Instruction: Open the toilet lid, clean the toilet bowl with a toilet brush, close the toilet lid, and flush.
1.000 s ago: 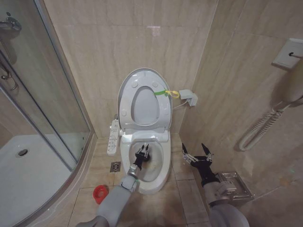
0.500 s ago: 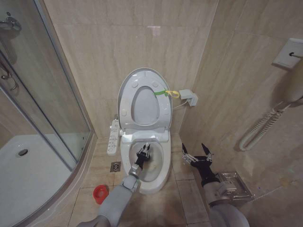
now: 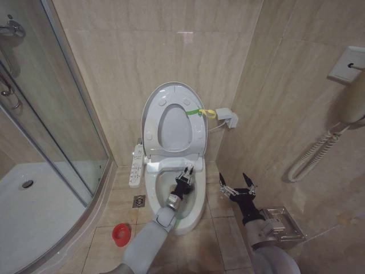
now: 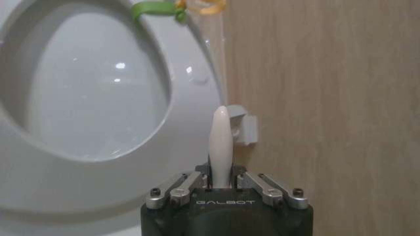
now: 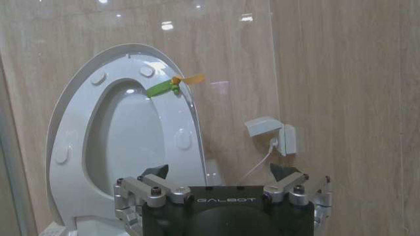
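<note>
The toilet lid [image 3: 171, 91] stands raised against the wall with the white seat ring [image 3: 174, 149] up in front of it. It also appears in the left wrist view [image 4: 98, 162] and the right wrist view [image 5: 78, 123]. Below is the open toilet bowl [image 3: 153, 185]. My left gripper [image 3: 187, 173] hangs over the bowl's right rear part, shut on the toilet brush handle [image 4: 220, 142], a thin white stick rising between its fingers. The brush head is hidden under the gripper. My right gripper [image 3: 238, 188] waits open over the floor right of the bowl, its fingers [image 5: 155, 172] spread apart.
A red cup holder [image 3: 120, 234] stands on the floor left of the bowl, near a floor drain [image 3: 139, 201]. A long white button panel [image 3: 137, 165] hangs beside the seat. The glass shower enclosure [image 3: 51, 142] lies left; a metal rack [image 3: 280, 224] and coiled cord [image 3: 311, 157] right.
My left gripper has moved with the brush to the right and toward the back of the bowl. The right arm has stayed still.
</note>
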Tool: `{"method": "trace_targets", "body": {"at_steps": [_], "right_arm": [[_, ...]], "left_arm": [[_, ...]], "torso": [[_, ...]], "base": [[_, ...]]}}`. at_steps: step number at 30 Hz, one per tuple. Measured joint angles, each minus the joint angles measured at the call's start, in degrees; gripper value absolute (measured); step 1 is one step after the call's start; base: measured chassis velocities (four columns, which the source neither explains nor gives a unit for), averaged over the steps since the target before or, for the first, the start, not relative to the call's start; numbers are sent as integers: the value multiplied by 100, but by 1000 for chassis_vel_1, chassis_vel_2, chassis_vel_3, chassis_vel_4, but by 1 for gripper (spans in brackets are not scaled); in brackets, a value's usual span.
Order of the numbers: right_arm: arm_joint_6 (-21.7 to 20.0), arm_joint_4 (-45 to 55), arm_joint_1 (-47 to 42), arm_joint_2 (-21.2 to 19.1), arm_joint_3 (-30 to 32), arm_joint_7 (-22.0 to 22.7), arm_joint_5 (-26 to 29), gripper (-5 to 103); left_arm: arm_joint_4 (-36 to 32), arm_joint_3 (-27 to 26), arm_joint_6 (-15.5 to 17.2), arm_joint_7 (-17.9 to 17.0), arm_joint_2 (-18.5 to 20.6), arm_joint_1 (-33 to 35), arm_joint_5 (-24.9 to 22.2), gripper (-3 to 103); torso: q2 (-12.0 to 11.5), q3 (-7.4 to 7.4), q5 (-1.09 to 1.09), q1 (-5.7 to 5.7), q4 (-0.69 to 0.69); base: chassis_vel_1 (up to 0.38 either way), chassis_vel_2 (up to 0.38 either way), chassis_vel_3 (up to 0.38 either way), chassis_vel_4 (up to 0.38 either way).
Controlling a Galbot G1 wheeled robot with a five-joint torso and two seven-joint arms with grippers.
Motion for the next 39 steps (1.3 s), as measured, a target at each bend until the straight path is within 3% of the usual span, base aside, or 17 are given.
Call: {"method": "trace_targets", "body": {"at_steps": [10,17,22,32,39], "right_arm": [[0,0,0,0,0,0,0,100],[0,0,0,0,0,0,0,100],[0,0,0,0,0,0,0,100],[0,0,0,0,0,0,0,100],[0,0,0,0,0,0,0,100]], "left_arm": [[-206,211,24,-10,-35,92,-140,20],[670,1,-210,81,-82,-80,-115,20],[890,-148,-274,83,-71,-176,-35,20],[-236,191,-18,-46,-63,88,-177,20],[-416,437,3,-50,-126,313,-198,20]], "torso": [[0,0,1,0,1],[0,0,-1,0,1],[0,0,0,0,1],[0,0,0,0,1],[0,0,0,0,0]], "base": [[0,0,0,0],[0,0,0,0],[0,0,0,0],[0,0,0,0],[0,0,0,0]]}}
